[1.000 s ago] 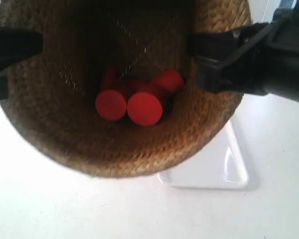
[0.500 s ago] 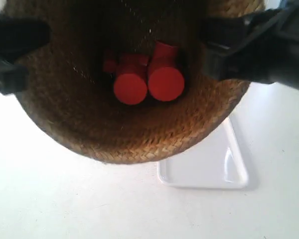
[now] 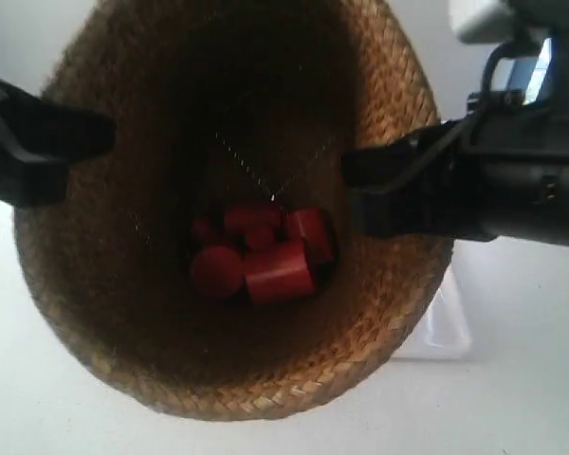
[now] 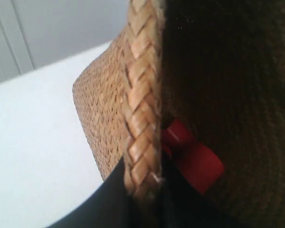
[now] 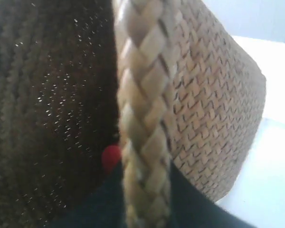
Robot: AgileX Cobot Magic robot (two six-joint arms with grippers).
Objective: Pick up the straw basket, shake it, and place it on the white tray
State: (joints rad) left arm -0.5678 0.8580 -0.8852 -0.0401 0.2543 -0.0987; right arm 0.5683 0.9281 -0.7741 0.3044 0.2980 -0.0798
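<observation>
Straw basket (image 3: 266, 379), tapered, round-mouthed, coarsely woven

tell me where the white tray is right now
In the exterior view the white tray lies on the table at lower right, mostly hidden by the straw basket, with one corner showing past the basket's rim.

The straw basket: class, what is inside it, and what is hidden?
Inside the straw basket lie several red cylindrical blocks, bunched at the bottom. They overlap in the dark interior, so their exact count is hidden.
</observation>
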